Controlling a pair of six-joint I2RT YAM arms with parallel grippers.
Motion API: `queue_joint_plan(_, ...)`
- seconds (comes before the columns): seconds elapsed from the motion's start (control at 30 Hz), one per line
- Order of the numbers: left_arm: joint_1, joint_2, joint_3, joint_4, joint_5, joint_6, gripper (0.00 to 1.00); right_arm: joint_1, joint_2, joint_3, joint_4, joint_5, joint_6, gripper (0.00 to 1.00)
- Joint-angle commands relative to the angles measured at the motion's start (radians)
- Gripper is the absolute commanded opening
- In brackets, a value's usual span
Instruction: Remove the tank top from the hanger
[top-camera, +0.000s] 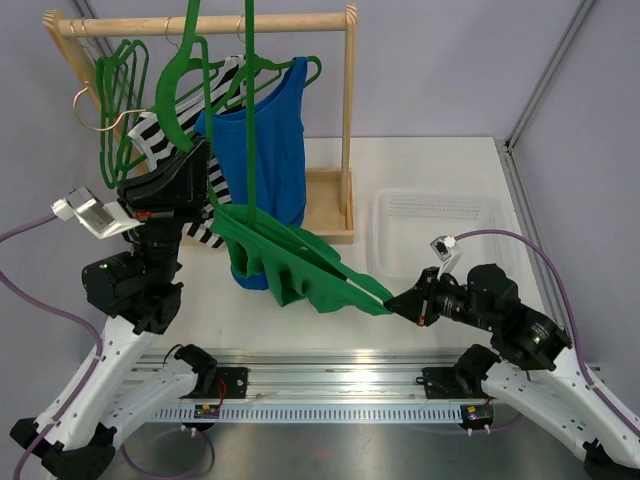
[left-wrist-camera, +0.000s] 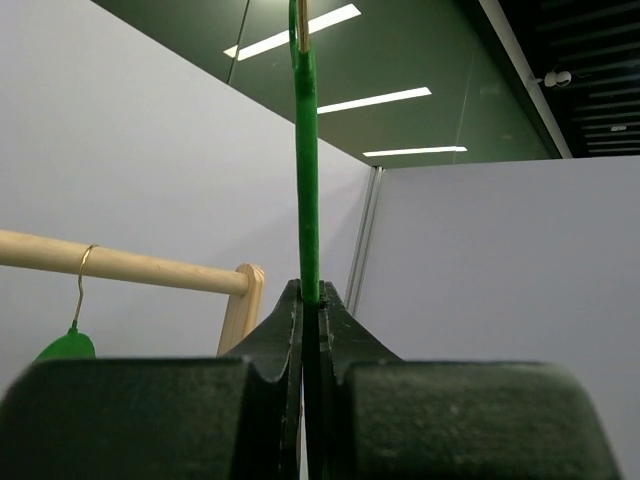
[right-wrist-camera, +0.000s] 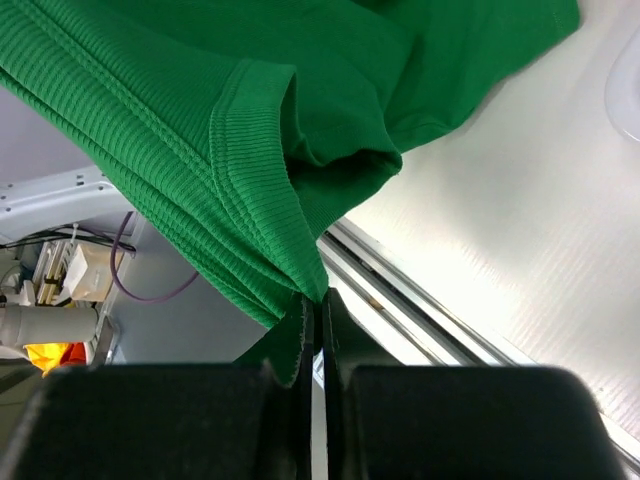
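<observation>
The green tank top is stretched in a slant between my two grippers, in front of the rack. Its upper end still hangs on a green hanger that is lifted off the rail. My left gripper is shut on that hanger; in the left wrist view the thin green hanger bar rises straight out of the closed left gripper. My right gripper is shut on the tank top's lower edge, well above the table. In the right wrist view the ribbed green tank top is pinched in the right gripper.
The wooden rack stands at the back left with a blue tank top, a striped garment and several empty green hangers. A white basket sits at the right. The rack rail shows in the left wrist view.
</observation>
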Motion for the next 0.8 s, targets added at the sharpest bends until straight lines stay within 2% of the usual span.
queue_joint_plan(0.0,0.007,-0.101,0.016,0.055,-0.032,0.014,0.0,0.005,-0.002,0.036,-0.114,0.05,0.017,0.0)
queue_joint_plan(0.07,0.007,-0.17,-0.051,0.07,-0.081,0.01,0.0,0.005,0.005,0.07,-0.143,0.085,-0.006,0.0)
queue_joint_plan(0.13,0.007,-0.203,-0.165,0.203,-0.167,0.017,0.0,0.005,0.039,0.099,-0.188,0.094,-0.023,0.0)
queue_joint_plan(0.17,0.007,-0.215,-0.187,0.246,-0.181,0.027,0.0,0.005,0.056,0.101,-0.189,0.046,-0.031,0.0)
queue_joint_plan(0.23,0.007,-0.205,-0.17,0.273,-0.1,0.022,0.0,0.005,0.102,0.083,-0.102,-0.052,-0.02,0.0)
queue_joint_plan(0.27,0.007,-0.179,-0.152,0.253,-0.046,0.01,0.0,0.005,0.111,0.067,0.047,-0.181,0.018,0.0)
queue_joint_plan(0.3,0.007,-0.159,-0.129,0.219,0.076,-0.033,0.0,0.005,0.119,0.049,0.132,-0.241,0.044,0.0)
queue_joint_plan(0.37,0.006,-0.105,-0.095,0.223,0.173,-0.088,0.0,0.005,0.154,0.061,0.307,-0.339,0.108,0.0)
queue_joint_plan(0.5,0.006,-0.066,-0.133,0.363,0.345,-0.232,0.0,0.007,0.278,0.222,0.329,-0.349,0.081,0.0)
queue_joint_plan(0.63,0.006,-0.037,-0.201,0.492,0.368,-0.361,0.0,0.013,0.479,0.325,0.355,-0.332,0.072,0.0)
queue_joint_plan(0.77,0.006,0.006,-0.243,0.636,0.362,-0.493,0.0,0.047,0.643,0.366,0.32,-0.166,0.027,0.0)
